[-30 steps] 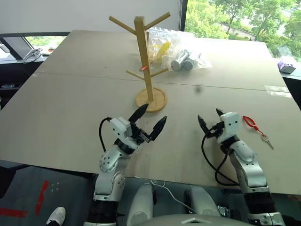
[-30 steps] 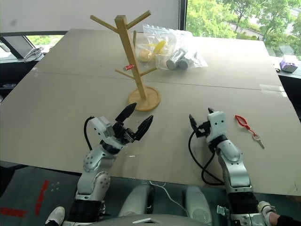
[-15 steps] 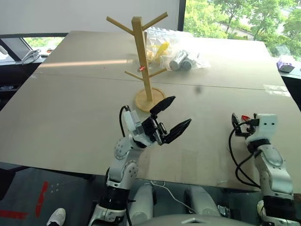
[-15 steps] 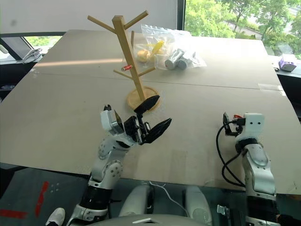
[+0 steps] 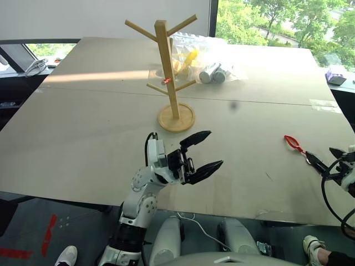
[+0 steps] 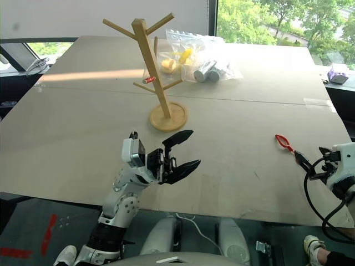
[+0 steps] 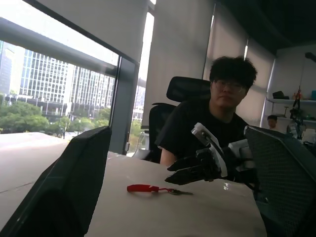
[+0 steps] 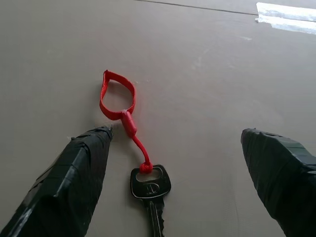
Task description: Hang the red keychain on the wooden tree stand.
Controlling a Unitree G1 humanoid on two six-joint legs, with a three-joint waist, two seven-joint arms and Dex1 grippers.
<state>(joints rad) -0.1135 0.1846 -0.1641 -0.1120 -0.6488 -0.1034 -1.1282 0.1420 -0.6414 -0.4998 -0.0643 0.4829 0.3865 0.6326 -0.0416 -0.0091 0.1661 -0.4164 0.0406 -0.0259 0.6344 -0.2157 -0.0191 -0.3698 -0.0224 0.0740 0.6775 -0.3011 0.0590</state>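
The red keychain (image 8: 118,98) lies flat on the table near its right edge, its red loop (image 5: 292,142) farthest from me and its silver key (image 8: 150,185) nearest. My right gripper (image 8: 177,133) is open and low over the table, fingers either side of the key end without touching it. The wooden tree stand (image 5: 169,72) stands upright on its disc base (image 5: 176,117) at the table's middle. My left gripper (image 5: 214,148) is open and empty in front of the stand, raised and pointing right toward the keychain (image 7: 148,188).
Clear plastic bags (image 5: 202,61) holding small items lie behind the stand. A strip of tape (image 5: 327,105) is stuck to the table at the right. A person (image 7: 217,123) sits beyond the table's right side. The table's front edge (image 5: 166,202) runs close under both hands.
My right arm has swung far to the right and now straddles the keychain's key end. The left gripper turned to point right and drew back a little. Both stayed open.
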